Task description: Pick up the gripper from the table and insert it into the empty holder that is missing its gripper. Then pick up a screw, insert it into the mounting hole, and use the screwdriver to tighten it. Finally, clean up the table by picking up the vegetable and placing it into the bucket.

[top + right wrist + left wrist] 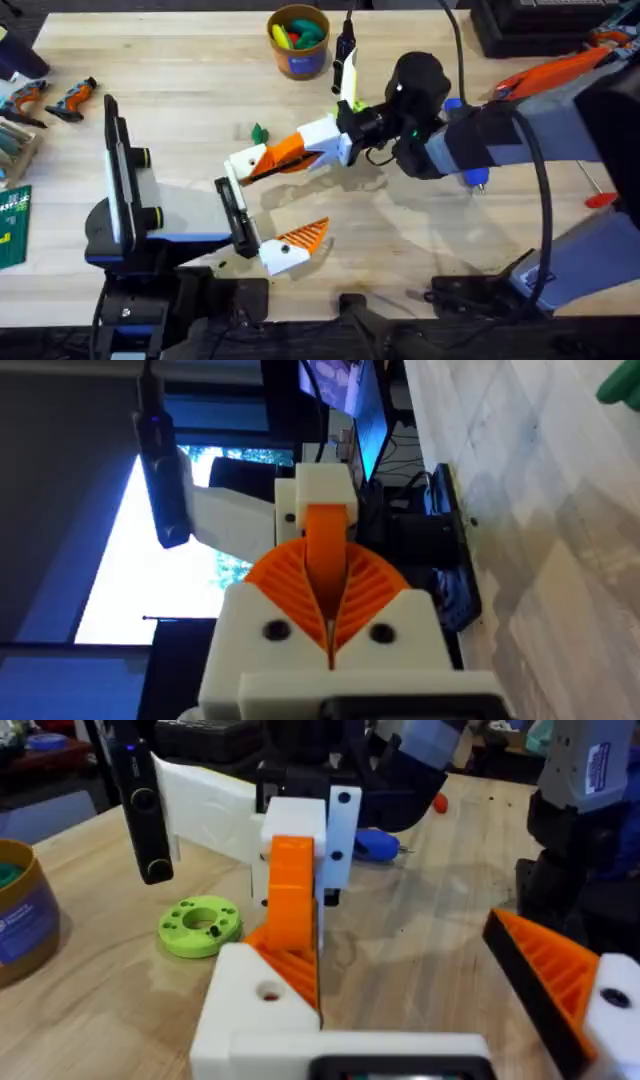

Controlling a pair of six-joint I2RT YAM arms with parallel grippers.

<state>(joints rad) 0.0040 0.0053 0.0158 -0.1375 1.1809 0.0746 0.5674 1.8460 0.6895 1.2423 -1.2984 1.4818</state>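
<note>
Overhead view: the right gripper (262, 163) reaches across the middle of the worktop (420, 250), its two orange-padded fingers pinched together on the small orange gripper block (292, 885), which it presents to the empty white holder (300, 825) on the left arm. From the right wrist, the orange block (324, 550) stands upright between the closed ribbed pads, its top meeting the white holder (322, 490); I cannot tell whether it is fully seated or only touching the mouth of the mount. The left gripper (240, 215) shows one orange-padded finger (305, 236) low and near its base, well apart from the bare holder above it, so its jaws stand wide. By my reading the task is in its first stage: the block has been lifted off the worktop and is at or just entering the holder, but insertion is not clearly finished. No screw can be made out, so the screw step appears undone. A blue screwdriver (378, 844) lies on the worktop behind the right arm, apparently untouched. The vegetable (259, 132), a small dark green bit, still lies on the wood just beyond the right gripper, short of the orange-yellow bucket (298, 42) at the far edge, which already holds some coloured items. A lime-green ring (200, 926) rests near the holder.
</note>
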